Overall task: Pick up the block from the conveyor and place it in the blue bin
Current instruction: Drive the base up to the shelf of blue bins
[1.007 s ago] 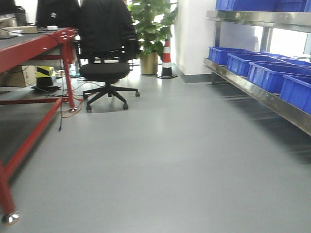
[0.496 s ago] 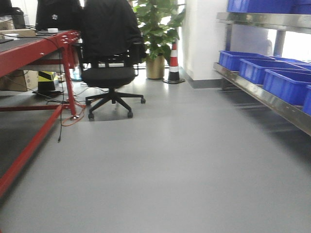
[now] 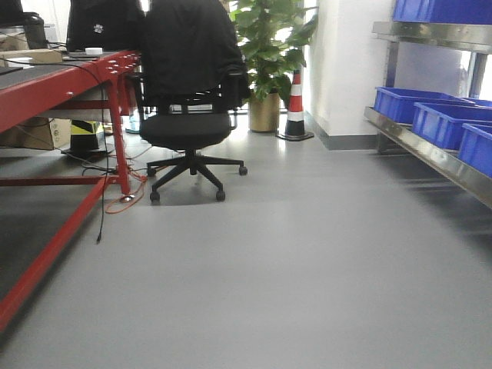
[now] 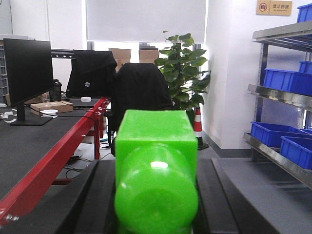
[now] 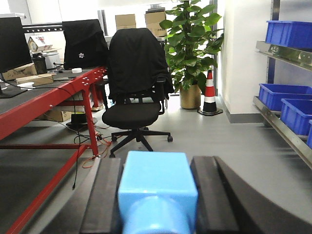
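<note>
In the left wrist view my left gripper (image 4: 156, 197) is shut on a bright green block (image 4: 156, 165), its black fingers (image 4: 95, 195) pressed to both sides. In the right wrist view my right gripper (image 5: 157, 200) is shut on a light blue block (image 5: 157, 183) between black fingers (image 5: 105, 195). The conveyor (image 4: 29, 146), a dark belt with a red edge, runs along the left; it also shows in the front view (image 3: 54, 86) and the right wrist view (image 5: 24, 105). Blue bins (image 3: 407, 104) stand on a steel shelf at the right, also in both wrist views (image 4: 273, 132) (image 5: 280, 95). Neither gripper shows in the front view.
A black office chair (image 3: 188, 123) with a jacket stands by the conveyor's far end. A potted plant (image 3: 269, 61) and a striped cone (image 3: 295, 108) stand by the white wall. Cables (image 3: 127, 200) lie at the red leg. A monitor (image 4: 27, 73) stands on the belt. Grey floor (image 3: 292, 261) lies between.
Chair, plant, cone and shelf have slid to the right in the front view and look a little larger. The near bins have left the frame.
</note>
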You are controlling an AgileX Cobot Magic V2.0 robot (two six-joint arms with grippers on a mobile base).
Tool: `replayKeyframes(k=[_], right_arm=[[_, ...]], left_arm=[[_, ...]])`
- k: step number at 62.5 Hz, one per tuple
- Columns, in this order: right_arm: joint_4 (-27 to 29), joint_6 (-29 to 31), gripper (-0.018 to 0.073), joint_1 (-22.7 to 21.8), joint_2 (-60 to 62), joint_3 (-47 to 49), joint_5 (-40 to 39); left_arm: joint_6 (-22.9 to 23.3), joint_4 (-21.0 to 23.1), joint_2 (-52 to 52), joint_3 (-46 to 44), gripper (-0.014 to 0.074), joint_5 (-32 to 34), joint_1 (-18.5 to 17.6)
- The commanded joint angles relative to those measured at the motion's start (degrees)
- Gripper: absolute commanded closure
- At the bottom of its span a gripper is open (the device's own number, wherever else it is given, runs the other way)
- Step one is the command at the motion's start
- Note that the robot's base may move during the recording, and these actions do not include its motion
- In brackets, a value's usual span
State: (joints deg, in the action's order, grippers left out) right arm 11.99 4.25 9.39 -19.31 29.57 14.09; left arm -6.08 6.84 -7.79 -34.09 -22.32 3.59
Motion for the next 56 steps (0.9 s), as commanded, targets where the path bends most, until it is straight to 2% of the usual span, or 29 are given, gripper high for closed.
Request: replayKeyframes(k=[1, 56], right_arm=[[-0.2, 0.3, 0.0715, 0.0, 0.2, 0.6, -1.3], [-0.2, 0.3, 0.0715, 0.0, 0.2, 0.6, -1.3]], left_arm=[[0.1, 0.4, 0.2, -0.4, 0.0708, 1.1, -0.3], [0.1, 0.4, 0.2, -0.4, 0.0708, 1.1, -0.3]])
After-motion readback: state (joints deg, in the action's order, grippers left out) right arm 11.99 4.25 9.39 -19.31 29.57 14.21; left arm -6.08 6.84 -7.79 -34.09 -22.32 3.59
